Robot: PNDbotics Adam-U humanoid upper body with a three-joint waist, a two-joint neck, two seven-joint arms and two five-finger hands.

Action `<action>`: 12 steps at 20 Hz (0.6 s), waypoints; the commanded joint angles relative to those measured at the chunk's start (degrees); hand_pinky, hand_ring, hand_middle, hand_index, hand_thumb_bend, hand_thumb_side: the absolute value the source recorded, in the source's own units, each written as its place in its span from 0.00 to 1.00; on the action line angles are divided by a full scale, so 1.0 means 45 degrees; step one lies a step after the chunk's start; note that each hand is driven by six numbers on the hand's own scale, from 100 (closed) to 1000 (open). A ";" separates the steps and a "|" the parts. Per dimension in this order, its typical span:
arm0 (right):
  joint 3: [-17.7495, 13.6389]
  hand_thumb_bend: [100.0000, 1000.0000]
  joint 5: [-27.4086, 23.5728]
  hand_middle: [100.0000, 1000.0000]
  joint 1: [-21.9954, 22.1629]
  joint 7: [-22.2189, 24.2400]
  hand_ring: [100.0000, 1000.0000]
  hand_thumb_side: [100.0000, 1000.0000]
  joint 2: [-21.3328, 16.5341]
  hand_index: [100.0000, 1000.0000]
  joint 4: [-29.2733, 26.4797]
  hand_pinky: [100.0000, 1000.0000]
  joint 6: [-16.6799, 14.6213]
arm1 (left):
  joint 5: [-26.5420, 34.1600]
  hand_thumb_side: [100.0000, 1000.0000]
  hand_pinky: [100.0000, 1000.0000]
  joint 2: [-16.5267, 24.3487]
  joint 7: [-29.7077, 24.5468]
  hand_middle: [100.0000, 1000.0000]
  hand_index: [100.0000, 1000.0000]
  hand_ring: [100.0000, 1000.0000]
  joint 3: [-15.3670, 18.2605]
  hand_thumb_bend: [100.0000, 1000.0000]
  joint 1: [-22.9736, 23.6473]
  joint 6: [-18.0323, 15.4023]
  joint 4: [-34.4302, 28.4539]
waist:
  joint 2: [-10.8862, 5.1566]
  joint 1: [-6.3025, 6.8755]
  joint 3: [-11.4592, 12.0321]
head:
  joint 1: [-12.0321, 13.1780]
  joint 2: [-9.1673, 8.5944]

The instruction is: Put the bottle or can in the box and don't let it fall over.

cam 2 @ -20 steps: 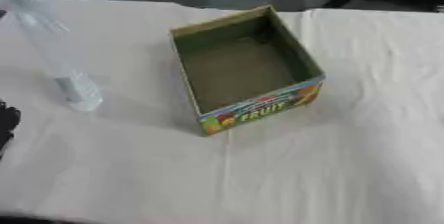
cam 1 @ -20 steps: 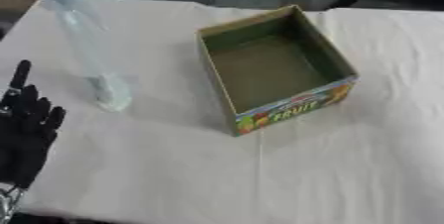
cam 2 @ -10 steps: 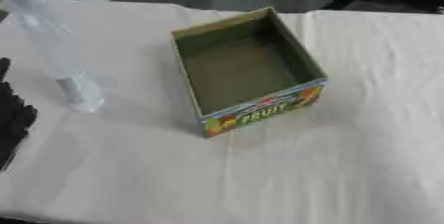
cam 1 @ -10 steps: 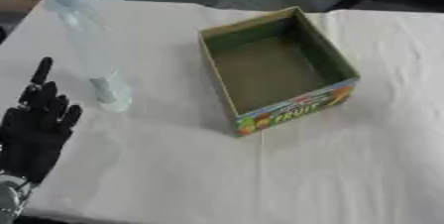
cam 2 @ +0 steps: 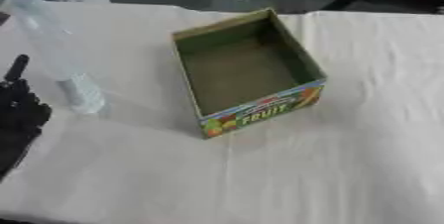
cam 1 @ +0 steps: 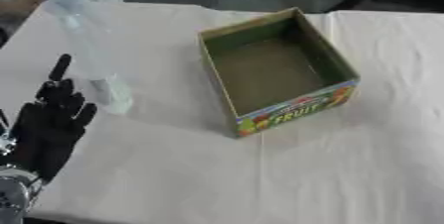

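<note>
Approach step, nothing grasped yet. Black left hand (cam 1: 48, 129) has its index finger straight, the others curled, pointing up-table. The clear tall plastic bottle (cam 1: 91, 54) stands upright just beyond and right of the fingertips, apart. Open green cardboard fruit box (cam 1: 276, 72) sits further right, empty. Next: close around the bottle low, lift, carry right over the near box wall. White cloth (cam 1: 347, 168) gives free room; table edge is well behind the bottle.

The light is soft and even. The white tablecloth (cam 1: 347, 168) looks bright. The box (cam 1: 276, 72) makes a faint shadow. Everything looks a bit blurry, most of all the clear bottle (cam 1: 91, 54).
</note>
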 commanded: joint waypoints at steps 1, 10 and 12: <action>-0.0083 0.00 -0.0111 1.00 -0.0104 0.0056 0.88 0.75 -0.0280 0.97 -0.0169 0.79 -0.0019 | 0.0231 1.00 0.04 0.0096 0.0229 0.14 1.00 0.04 -0.0042 0.33 -0.0324 -0.0007 -0.0242 | -0.0213 -0.0017 -0.0012 | -0.0077 -0.0150; -0.0079 0.00 -0.0144 1.00 -0.0095 0.0082 0.88 0.75 -0.0257 0.97 -0.0153 0.79 -0.0088 | 0.0744 1.00 0.04 -0.0014 0.1205 0.13 1.00 0.03 -0.0046 0.33 -0.1067 -0.0195 -0.0242 | -0.0114 -0.0073 -0.0037 | -0.0183 0.0028; -0.0079 0.00 -0.0141 1.00 -0.0097 0.0092 0.88 0.75 -0.0248 0.97 -0.0145 0.79 -0.0096 | 0.0862 1.00 0.04 -0.0064 0.1318 0.13 1.00 0.03 -0.0039 0.33 -0.1221 -0.0179 -0.0242 | -0.0080 -0.0086 -0.0047 | -0.0180 0.0046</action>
